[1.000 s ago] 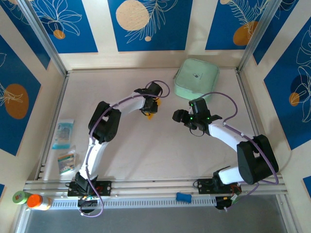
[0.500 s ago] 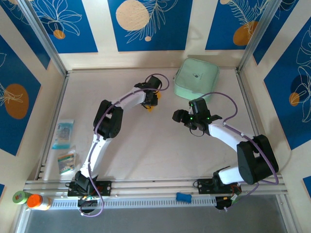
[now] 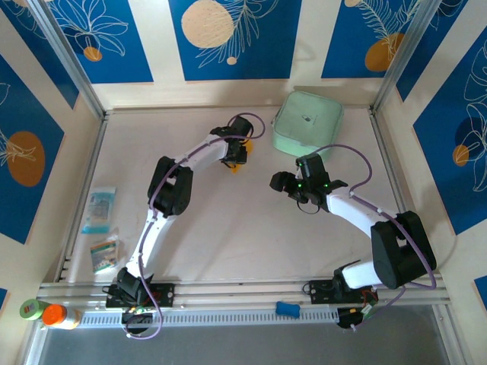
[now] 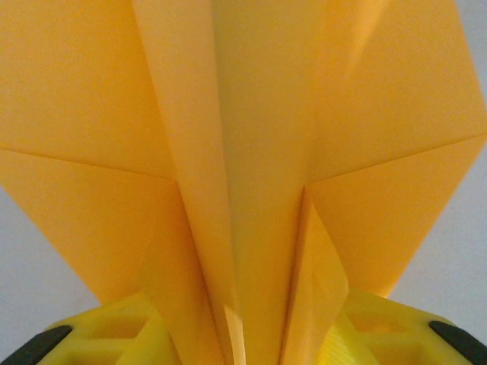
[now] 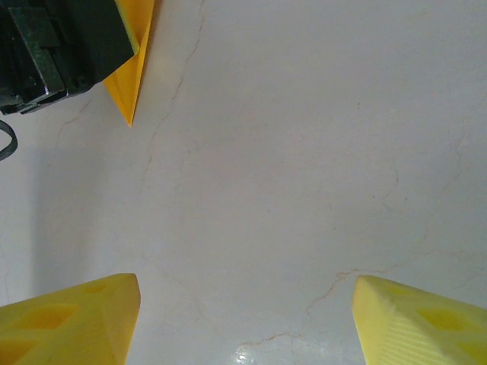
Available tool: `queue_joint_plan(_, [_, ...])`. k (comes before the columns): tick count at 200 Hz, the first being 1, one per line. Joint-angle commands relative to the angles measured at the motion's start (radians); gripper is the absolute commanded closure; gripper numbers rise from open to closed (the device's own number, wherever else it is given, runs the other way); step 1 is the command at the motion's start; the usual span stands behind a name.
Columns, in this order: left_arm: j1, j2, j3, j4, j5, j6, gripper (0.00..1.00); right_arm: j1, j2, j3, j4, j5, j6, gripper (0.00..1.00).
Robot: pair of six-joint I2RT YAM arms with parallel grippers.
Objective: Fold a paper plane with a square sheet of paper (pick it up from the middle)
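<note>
- Up close, the left gripper [image 4: 251,338] has the plane [image 4: 251,152] pinched between its yellow fingers [image 4: 114,334]. The jaws are partly closed, and creased orange-yellow folds fill the gap between them.
- From above, the plane [image 3: 234,168] is a small orange point sticking out just below that gripper [image 3: 235,156]. It is over the far middle of the table [image 3: 228,243], left of the mint-green case [image 3: 307,122] and apart from it.
- Whether the plane's tip touches the table, I cannot tell.
- The right gripper [image 3: 280,182] is spread wide with nothing in it, over bare table to the right of the plane and apart from it.
- In the right wrist view its fingers [image 5: 76,319] stand well apart, and the plane's pointed end [image 5: 129,91] shows at the top left under the left gripper's black body.
</note>
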Motion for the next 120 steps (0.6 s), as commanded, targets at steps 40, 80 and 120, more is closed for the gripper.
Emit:
queue_joint_plan(40, [0.006, -0.117, 0.038, -0.065, 0.001, -0.022, 0.54, 0.005, -0.017, 0.011, -0.02, 0.007, 0.002, 0.26])
queue_joint_plan(80, [0.006, -0.217, 0.007, -0.057, -0.007, -0.024, 0.51, -0.008, -0.07, 0.034, -0.051, 0.038, -0.025, 0.25])
queue_joint_plan(120, [0.009, -0.459, -0.198, 0.085, -0.069, -0.006, 0.44, -0.048, -0.179, 0.102, -0.13, 0.149, -0.137, 0.17])
